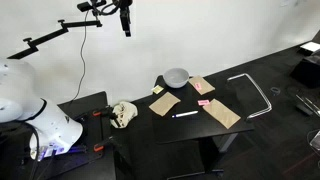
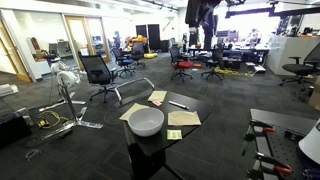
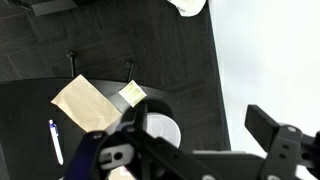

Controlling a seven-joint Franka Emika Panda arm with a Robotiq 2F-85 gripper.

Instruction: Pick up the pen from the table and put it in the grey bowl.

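Observation:
The pen [image 1: 185,114] lies on the black table [image 1: 150,125], in front of the grey bowl [image 1: 176,76]. Both exterior views show them, with the pen [image 2: 178,104] just behind the bowl [image 2: 146,121] in the nearer one. My gripper [image 1: 126,20] hangs high above the table, far from both, and it also shows at the top edge of an exterior view [image 2: 203,12]. In the wrist view the pen [image 3: 54,141] is white and blue at the lower left. The bowl [image 3: 165,130] is partly hidden behind my open, empty gripper [image 3: 200,130].
Brown paper pieces [image 1: 165,103] [image 1: 222,112] lie around the pen, with a yellow note [image 3: 132,93] and a small pink item [image 1: 204,103]. A white crumpled object [image 1: 122,113] sits at the table's left. A bent metal bar [image 1: 255,95] lies at the right. Office chairs [image 2: 98,72] stand behind.

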